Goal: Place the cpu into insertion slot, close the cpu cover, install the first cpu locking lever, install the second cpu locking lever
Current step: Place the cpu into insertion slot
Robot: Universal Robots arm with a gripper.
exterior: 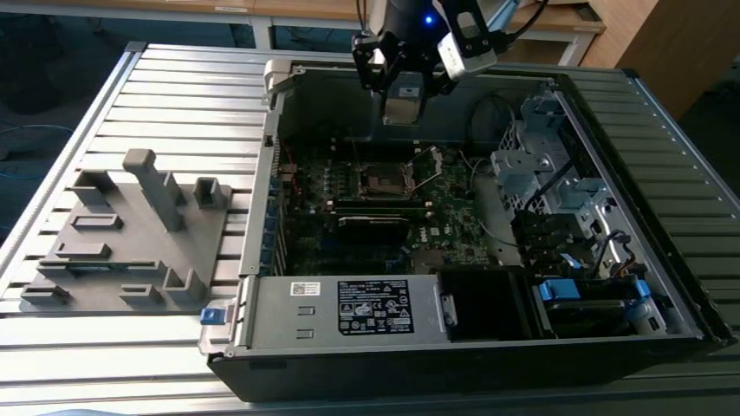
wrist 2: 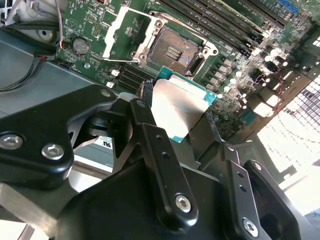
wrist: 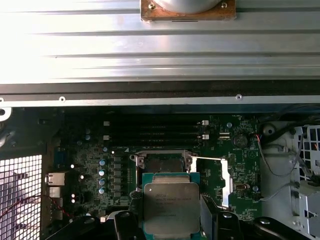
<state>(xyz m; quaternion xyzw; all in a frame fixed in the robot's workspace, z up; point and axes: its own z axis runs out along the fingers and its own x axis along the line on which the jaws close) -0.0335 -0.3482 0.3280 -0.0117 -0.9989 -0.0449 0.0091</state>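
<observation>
Silver-grey chip (wrist: 171, 207) clamped at opposite edges between black fingers (wrist: 125, 225) of gripper (exterior: 405, 108). Held in air over green circuit board (exterior: 445, 238) inside open computer case (exterior: 463, 373), near socket (wrist: 162, 162) but apart from it, not seated. Socket bare, dark centre showing. Cover (wrist: 226, 182) open, off to one side of socket. Grey fixture (exterior: 127, 234) on slatted table (exterior: 173, 95), exterior view's left.

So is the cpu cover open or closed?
Open: the cpu cover lies flipped beside the bare insertion slot; the gripper holds the cpu.
</observation>
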